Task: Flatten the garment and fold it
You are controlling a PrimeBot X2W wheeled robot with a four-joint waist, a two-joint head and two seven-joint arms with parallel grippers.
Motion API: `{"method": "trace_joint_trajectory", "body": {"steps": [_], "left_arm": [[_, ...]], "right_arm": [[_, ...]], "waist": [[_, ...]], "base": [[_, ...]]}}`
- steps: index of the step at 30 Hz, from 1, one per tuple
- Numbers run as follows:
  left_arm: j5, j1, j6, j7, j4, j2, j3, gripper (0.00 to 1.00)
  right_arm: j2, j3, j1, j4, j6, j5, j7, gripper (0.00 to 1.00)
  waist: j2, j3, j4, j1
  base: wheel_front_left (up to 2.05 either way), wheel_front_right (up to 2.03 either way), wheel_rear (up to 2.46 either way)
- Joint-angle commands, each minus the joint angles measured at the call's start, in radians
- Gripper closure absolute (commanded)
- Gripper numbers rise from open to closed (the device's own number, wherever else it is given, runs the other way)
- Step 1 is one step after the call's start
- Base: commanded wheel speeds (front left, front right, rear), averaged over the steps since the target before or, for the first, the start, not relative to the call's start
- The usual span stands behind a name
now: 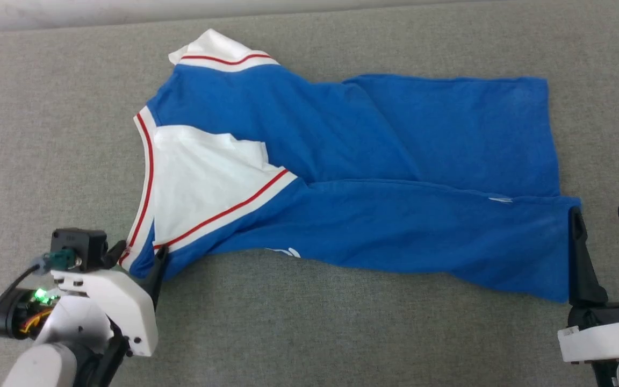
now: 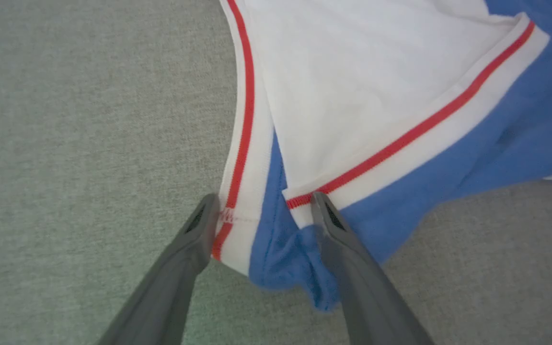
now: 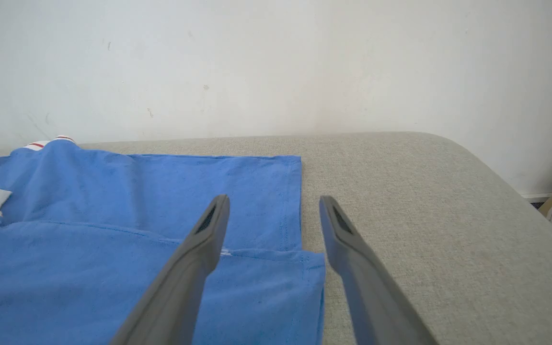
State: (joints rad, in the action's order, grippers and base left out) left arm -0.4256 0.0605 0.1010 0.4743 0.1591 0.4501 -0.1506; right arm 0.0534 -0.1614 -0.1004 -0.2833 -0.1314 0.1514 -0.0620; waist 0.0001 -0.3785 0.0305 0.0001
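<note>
The royal-blue jersey garment [image 1: 368,161] with white short sleeves and red-and-white stripe trim lies across the grey woven fabric surface [image 1: 46,134], neck end to my left and hem to my right. It is not flat: a white sleeve [image 1: 202,177] lies over the body, and the near long side is doubled up on itself.

My left jaws stand wide and straddle the bunched near corner at the neck end, with nothing clamped. In the left wrist view the neck trim [image 2: 245,120], a sleeve edge and a blue fold all sit between my dark fingers [image 2: 175,273].

My right jaws are just as wide and hold nothing. At the near hem corner [image 3: 312,261], one finger [image 3: 185,278] hangs over the cloth and the other over bare surface.

I judge the left side riskiest. Closing there could pinch several layers at once, so a pull would drag the tangle rather than open it. On the right I could catch only the top layer or slip off the hem, and an uneven pull would skew the garment.
</note>
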Motion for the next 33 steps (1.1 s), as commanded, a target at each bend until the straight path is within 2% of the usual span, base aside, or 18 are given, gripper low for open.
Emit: {"method": "trace_joint_trajectory", "body": {"steps": [1, 8, 9, 10, 15, 22, 28, 33], "left_arm": [[-0.007, -0.004, 0.009, 0.035, -0.028, 0.008, -0.011, 0.00], [-0.038, -0.023, 0.017, 0.156, -0.055, 0.032, -0.019, 0.00], [-0.046, -0.027, 0.019, 0.174, -0.058, 0.033, -0.019, 0.85], [-0.055, -0.031, 0.014, 0.191, -0.061, 0.037, -0.021, 1.00], [-0.122, -0.038, -0.003, 0.204, -0.053, 0.022, -0.004, 1.00], [-0.194, -0.030, 0.007, 0.060, 0.003, -0.048, 0.080, 1.00], [-0.223, -0.056, 0.006, -0.008, 0.089, -0.063, 0.131, 1.00], [-0.222, -0.056, 0.001, -0.029, 0.120, -0.064, 0.133, 1.00]], "right_arm": [[-0.003, 0.002, 0.019, -0.002, 0.001, 0.004, 0.002, 0.00], [-0.003, 0.013, 0.023, -0.009, 0.001, -0.003, 0.019, 0.00], [-0.003, 0.014, 0.024, -0.010, 0.001, -0.004, 0.022, 0.00], [-0.003, 0.016, 0.026, -0.011, 0.001, -0.004, 0.025, 0.00], [0.004, 0.016, 0.038, -0.016, 0.001, -0.002, 0.031, 0.00], [0.023, 0.004, 0.046, -0.033, 0.001, 0.037, 0.071, 0.00], [0.079, -0.040, -0.005, -0.069, 0.001, 0.128, 0.316, 0.00], [0.077, -0.083, -0.043, -0.086, 0.001, 0.150, 0.511, 0.00]], "waist": [[-0.0001, -0.005, -0.002, -0.0001], [-0.0001, -0.013, -0.003, -0.0001], [-0.0001, -0.014, -0.002, -0.0001], [-0.0001, -0.016, -0.001, -0.0001], [-0.0001, -0.026, 0.004, -0.0001], [-0.0001, -0.029, 0.014, -0.0001], [-0.0001, -0.041, 0.018, -0.0001], [-0.0001, -0.057, 0.011, -0.0001]], "base": [[0.00, 0.00, 0.00], [0.00, 0.00, 0.00], [0.00, 0.00, 0.00], [0.00, 0.00, 0.00], [0.00, 0.00, 0.00], [0.00, 0.00, 0.00], [0.00, 0.00, 0.00], [0.00, 0.00, 0.00]]}}
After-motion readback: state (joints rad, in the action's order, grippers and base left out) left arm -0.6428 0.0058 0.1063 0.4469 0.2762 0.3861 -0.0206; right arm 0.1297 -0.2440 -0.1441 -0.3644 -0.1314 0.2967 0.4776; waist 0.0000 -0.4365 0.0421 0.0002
